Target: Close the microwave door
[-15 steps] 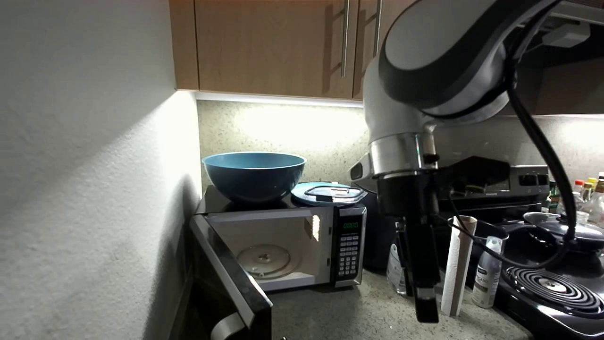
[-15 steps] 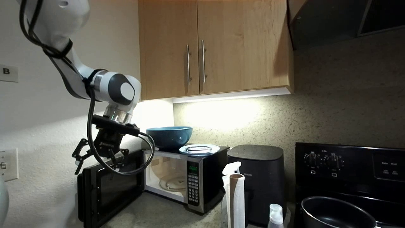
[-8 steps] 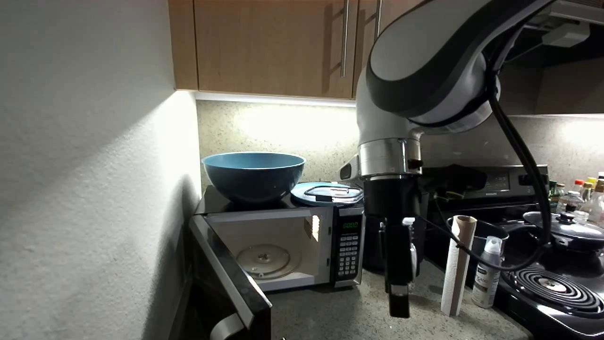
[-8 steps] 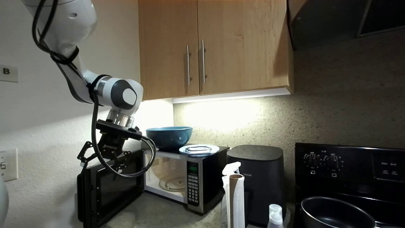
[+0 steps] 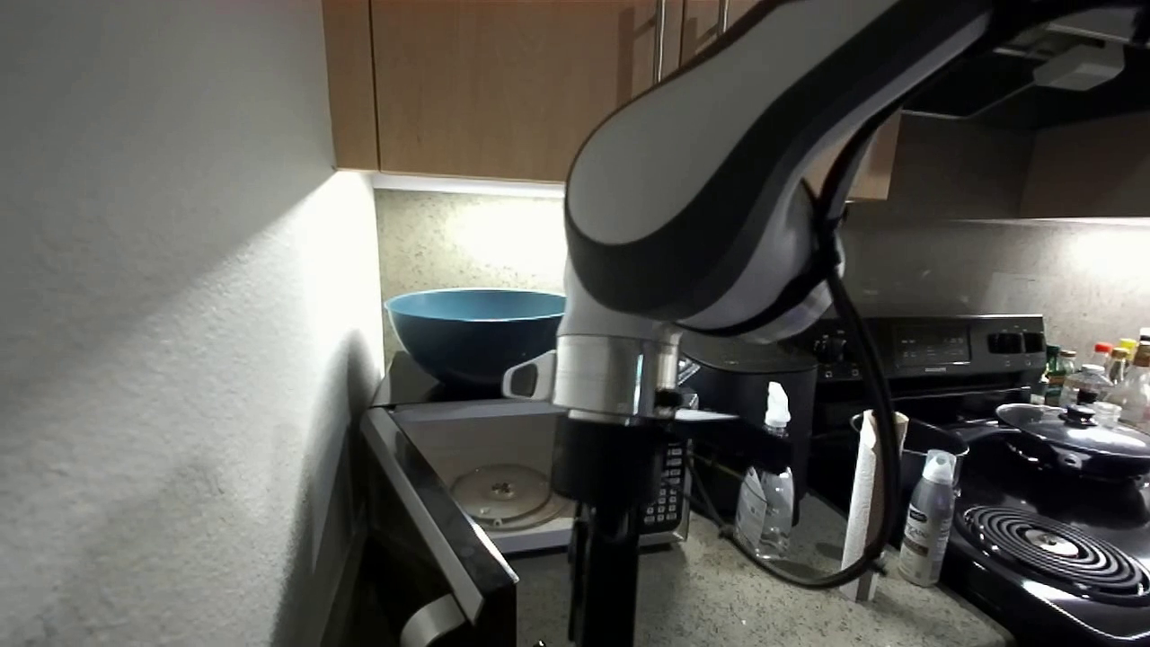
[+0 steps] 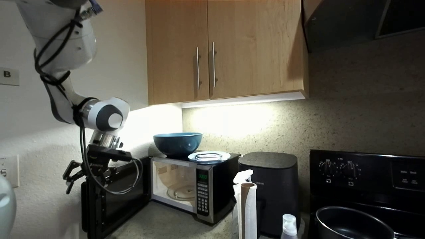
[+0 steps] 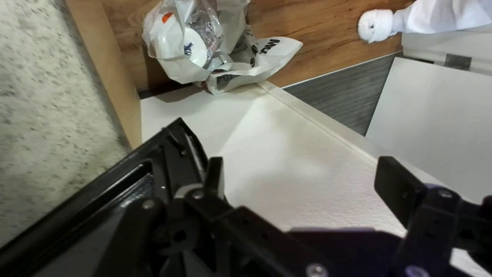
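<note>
The microwave door (image 5: 436, 517) stands wide open to the left of the silver microwave (image 6: 190, 208), its dark inner side facing the room in an exterior view (image 6: 124, 194). My gripper (image 6: 87, 185) is open and empty, at the door's free end, near its upper edge. In the wrist view the gripper (image 7: 301, 179) has wall between its fingers, and the door's black corner (image 7: 153, 161) lies beside and behind the left finger. I cannot tell whether that finger touches the door. In an exterior view the gripper (image 5: 606, 575) hangs right of the door, fingertips cut off below.
A blue bowl (image 6: 177, 144) and a plate (image 6: 209, 157) sit on the microwave. An air fryer (image 6: 269, 186), a spray bottle (image 5: 765, 503), a paper roll (image 5: 862, 512) and the stove (image 5: 934, 386) stand to the right. A wall (image 5: 225, 404) is close behind the door.
The arm has moved lower, and leftward toward the door's free end. The gripper stays open. The microwave door has not moved.
</note>
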`<state>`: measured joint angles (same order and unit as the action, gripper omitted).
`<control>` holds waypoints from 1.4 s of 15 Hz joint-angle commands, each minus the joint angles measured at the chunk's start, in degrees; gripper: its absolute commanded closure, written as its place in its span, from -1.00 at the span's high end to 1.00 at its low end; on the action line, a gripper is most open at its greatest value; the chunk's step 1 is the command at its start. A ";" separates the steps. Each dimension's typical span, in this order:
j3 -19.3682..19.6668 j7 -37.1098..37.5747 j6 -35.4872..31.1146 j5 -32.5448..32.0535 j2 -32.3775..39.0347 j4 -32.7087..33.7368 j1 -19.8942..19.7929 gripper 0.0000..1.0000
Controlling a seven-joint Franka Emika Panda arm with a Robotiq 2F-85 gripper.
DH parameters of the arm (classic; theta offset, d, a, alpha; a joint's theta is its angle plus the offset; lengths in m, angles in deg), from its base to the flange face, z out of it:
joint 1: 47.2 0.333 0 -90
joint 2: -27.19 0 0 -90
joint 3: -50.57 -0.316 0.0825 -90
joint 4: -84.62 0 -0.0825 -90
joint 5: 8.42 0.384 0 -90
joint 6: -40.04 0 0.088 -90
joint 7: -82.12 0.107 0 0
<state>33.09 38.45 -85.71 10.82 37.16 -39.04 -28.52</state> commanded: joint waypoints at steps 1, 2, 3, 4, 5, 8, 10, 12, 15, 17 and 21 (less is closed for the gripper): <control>-3.80 -3.37 0.74 -1.43 10.08 8.08 0.56 1.00; -4.50 -3.26 1.02 -2.18 11.84 9.49 0.64 1.00; -5.05 -3.32 1.42 -2.76 13.44 10.80 0.54 1.00; -5.54 -2.76 1.10 -3.02 14.62 11.65 0.45 1.00; -5.47 -1.54 0.23 -4.68 15.38 12.38 0.90 1.00; -6.46 -0.67 0.48 -3.51 14.37 11.06 0.02 1.00; -6.46 -0.67 0.49 -3.50 14.37 11.03 -0.02 1.00; -6.45 -0.68 0.49 -3.50 14.37 11.02 -0.07 1.00; -4.96 1.14 -5.49 -6.89 12.95 9.13 0.96 1.00; -4.53 3.54 -8.64 -8.11 11.70 7.70 0.83 1.00; -8.20 4.44 2.35 0.37 12.70 9.87 -1.90 1.00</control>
<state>27.05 42.16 -87.87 7.44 49.80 -30.32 -28.23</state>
